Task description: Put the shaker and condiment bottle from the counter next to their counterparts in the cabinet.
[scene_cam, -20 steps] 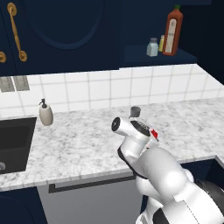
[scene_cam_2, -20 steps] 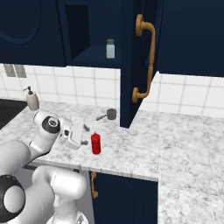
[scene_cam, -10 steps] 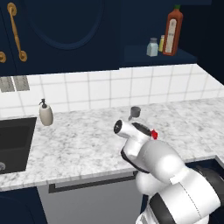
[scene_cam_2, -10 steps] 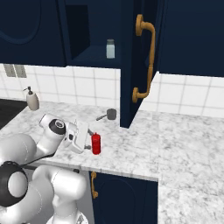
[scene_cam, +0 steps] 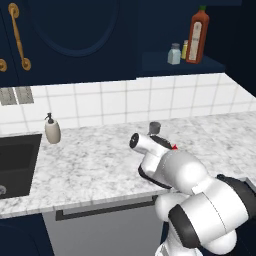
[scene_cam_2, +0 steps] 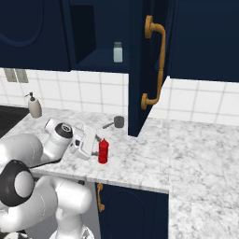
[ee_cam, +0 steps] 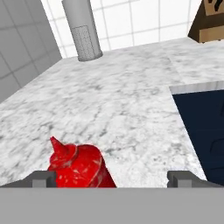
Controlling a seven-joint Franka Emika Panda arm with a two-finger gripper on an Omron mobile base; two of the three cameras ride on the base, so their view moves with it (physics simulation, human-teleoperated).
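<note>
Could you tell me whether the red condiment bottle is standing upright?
Upright: the condiment bottle stands cap-up on the counter.

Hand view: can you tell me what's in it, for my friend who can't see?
A small red condiment bottle stands on the marbled counter, near the left tip of the open pincer. Farther back sits a grey shaker by the white tiled wall.

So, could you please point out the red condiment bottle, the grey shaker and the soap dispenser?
condiment bottle (scene_cam_2: 103, 152), right base view, on its body.
shaker (scene_cam_2: 119, 122), right base view, on its side.
soap dispenser (scene_cam: 52, 131), left base view, on its body.
</note>
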